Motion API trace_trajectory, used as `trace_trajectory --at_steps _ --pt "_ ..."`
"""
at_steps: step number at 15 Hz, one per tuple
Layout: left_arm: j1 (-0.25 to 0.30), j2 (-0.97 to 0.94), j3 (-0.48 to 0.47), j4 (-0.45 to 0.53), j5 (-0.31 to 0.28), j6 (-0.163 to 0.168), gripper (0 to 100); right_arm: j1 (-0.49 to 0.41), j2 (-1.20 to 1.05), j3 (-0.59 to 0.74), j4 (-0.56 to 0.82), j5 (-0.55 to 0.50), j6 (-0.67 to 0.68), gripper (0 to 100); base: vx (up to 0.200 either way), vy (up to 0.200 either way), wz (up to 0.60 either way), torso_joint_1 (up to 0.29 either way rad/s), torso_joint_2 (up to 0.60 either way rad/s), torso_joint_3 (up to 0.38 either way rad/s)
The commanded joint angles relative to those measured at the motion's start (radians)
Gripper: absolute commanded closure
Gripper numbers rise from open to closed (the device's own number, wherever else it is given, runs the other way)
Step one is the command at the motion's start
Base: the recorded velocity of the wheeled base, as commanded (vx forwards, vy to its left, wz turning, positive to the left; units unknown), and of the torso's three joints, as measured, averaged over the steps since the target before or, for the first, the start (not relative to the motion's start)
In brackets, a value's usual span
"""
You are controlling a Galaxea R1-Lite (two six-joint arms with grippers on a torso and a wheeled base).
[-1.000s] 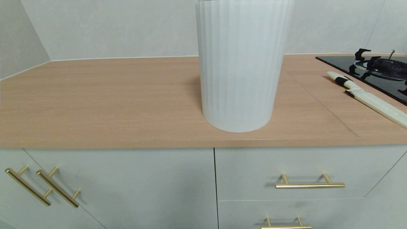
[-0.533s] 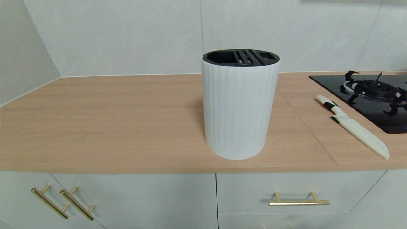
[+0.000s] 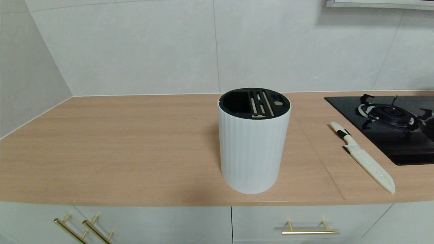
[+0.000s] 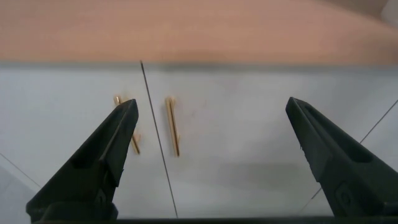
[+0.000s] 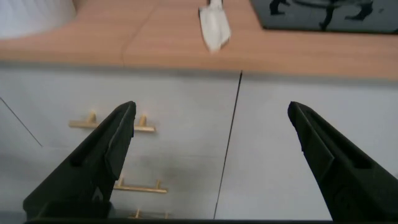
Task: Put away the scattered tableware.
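A tall white ribbed knife holder (image 3: pixel 252 145) with a black slotted top stands near the front edge of the wooden countertop (image 3: pixel 118 142). A cream knife (image 3: pixel 362 157) with a black band on its handle lies flat to the holder's right, its tip toward the counter's front edge; that tip (image 5: pixel 213 28) shows in the right wrist view. My left gripper (image 4: pixel 211 109) is open, below counter height, facing the cabinet doors. My right gripper (image 5: pixel 211 112) is open too, low in front of the drawers under the knife.
A black gas hob (image 3: pixel 386 122) sits at the right end of the counter, just beyond the knife. White cabinet doors with brass handles (image 3: pixel 83 230) and drawers (image 3: pixel 310 231) lie below. A tiled wall (image 3: pixel 135 51) closes the back and left.
The whole head view has shifted: the camera rose and pulled back, so the holder's slotted top and more wall show. Holder and knife stay put on the counter.
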Motion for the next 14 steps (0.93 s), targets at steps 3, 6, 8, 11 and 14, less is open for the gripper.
trace_trajectory --at_steps 3,6,8,11,14 --pt "0.000 0.000 0.000 0.000 0.000 0.000 0 0.000 0.001 0.000 -0.001 0.001 0.000 0 0.000 0.000 0.00 0.221 -0.51 -0.282" --pt "0.000 0.000 0.000 0.000 0.000 0.000 0 0.000 0.001 0.000 -0.001 0.001 0.000 0 0.000 0.000 0.00 0.240 -0.52 -0.287" --pt "0.000 0.000 0.000 0.000 0.000 0.000 0 0.000 0.001 0.000 -0.001 0.001 0.000 0 0.000 0.000 0.00 0.256 -0.54 -0.295" --pt "0.000 0.000 0.000 0.000 0.000 0.000 0 0.000 0.001 0.000 -0.001 0.001 0.000 0 0.000 0.000 0.00 0.263 -0.56 -0.303" --pt "0.000 0.000 0.000 0.000 0.000 0.000 0 0.000 0.001 0.000 -0.001 0.001 0.000 0 0.000 0.000 0.00 0.292 -0.60 -0.315"
